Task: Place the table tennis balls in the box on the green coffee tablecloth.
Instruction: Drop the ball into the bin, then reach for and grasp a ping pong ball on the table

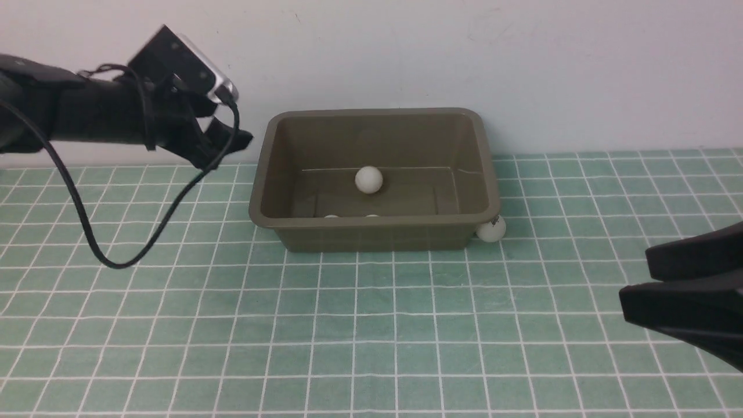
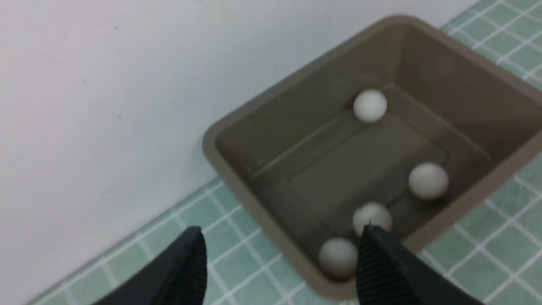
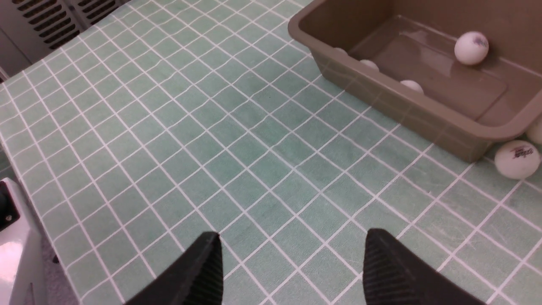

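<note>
My right claw stands near at four o'clock, released; on the green coffee tablecloth beyond, a ball lies beside the box at its four o'clock corner, partly hidden in the front view. Inside the box rest four balls. My left claw, at ten o'clock, is released and empty. I judge collection under way; next, my right claw should reach and straddle the outside ball.

Green white-gridded tablecloth under an olive-brown box and white balls.
</note>
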Controlling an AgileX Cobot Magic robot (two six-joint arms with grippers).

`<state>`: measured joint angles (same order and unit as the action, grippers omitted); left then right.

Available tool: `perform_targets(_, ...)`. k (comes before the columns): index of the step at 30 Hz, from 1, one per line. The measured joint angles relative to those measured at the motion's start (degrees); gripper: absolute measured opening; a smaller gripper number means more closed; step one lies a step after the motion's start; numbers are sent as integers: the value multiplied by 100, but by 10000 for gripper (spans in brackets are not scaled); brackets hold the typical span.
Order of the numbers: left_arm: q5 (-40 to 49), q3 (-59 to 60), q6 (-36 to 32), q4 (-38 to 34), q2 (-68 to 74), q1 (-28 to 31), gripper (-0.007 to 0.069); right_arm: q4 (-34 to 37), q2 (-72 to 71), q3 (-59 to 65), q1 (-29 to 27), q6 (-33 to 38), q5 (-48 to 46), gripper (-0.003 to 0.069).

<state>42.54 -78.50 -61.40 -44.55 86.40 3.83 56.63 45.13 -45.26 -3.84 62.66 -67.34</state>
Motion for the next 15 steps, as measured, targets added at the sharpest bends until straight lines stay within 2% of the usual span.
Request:
perform_targets(3, 362, 0, 912, 1197, -529, 0, 426, 0, -192, 0, 0, 0, 0, 407)
perform_targets(5, 484, 0, 1308, 1727, -712, 0, 426, 0, -259, 0, 0, 0, 0, 407)
perform_targets(11, 868, 4, 2634, 3069, -1178, 0, 426, -6, -400, 0, 0, -92, -24, 407)
perform_targets(15, 1045, 11, 3150, 3499, -1426, 0, 426, -62, -467, 0, 0, -169, -16, 407)
